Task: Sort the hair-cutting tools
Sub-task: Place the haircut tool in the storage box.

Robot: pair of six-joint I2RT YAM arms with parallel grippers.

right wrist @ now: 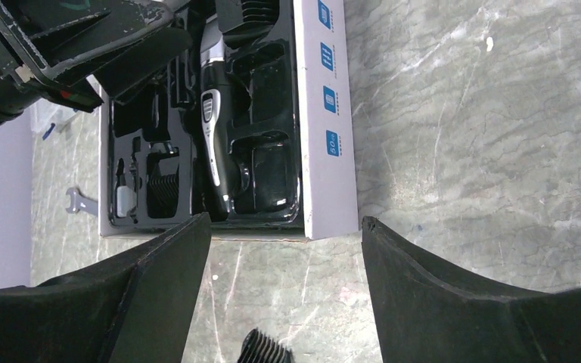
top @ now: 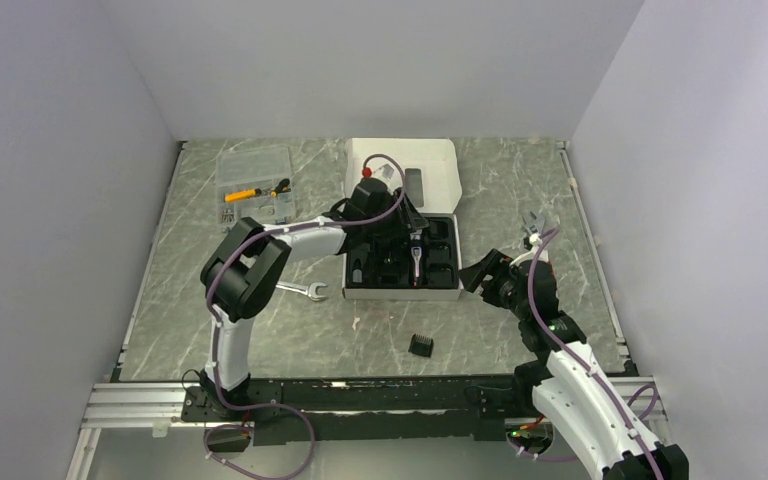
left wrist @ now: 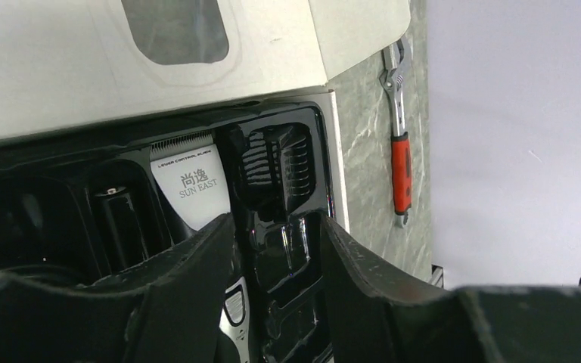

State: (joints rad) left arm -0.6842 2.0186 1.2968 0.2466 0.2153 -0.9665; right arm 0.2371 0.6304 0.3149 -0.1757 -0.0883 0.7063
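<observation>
Lying in its glossy black moulded tray, the slim silver-and-black clipper sat just beneath the parted, empty left fingers; right fingers spread wide, holding nothing.

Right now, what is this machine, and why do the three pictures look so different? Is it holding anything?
It is a robot with two arms bolted to a table. One picture looks down from above; the other two come from small cameras on the wrists, so you see each arm's own fingers up close. The left gripper hangs over a white box with a hair clipper lying inside. The right gripper is beside the box. Both are open and hold nothing. On the table lie a small black comb piece, a silver wrench, a red-handled wrench and a clear parts case.
</observation>
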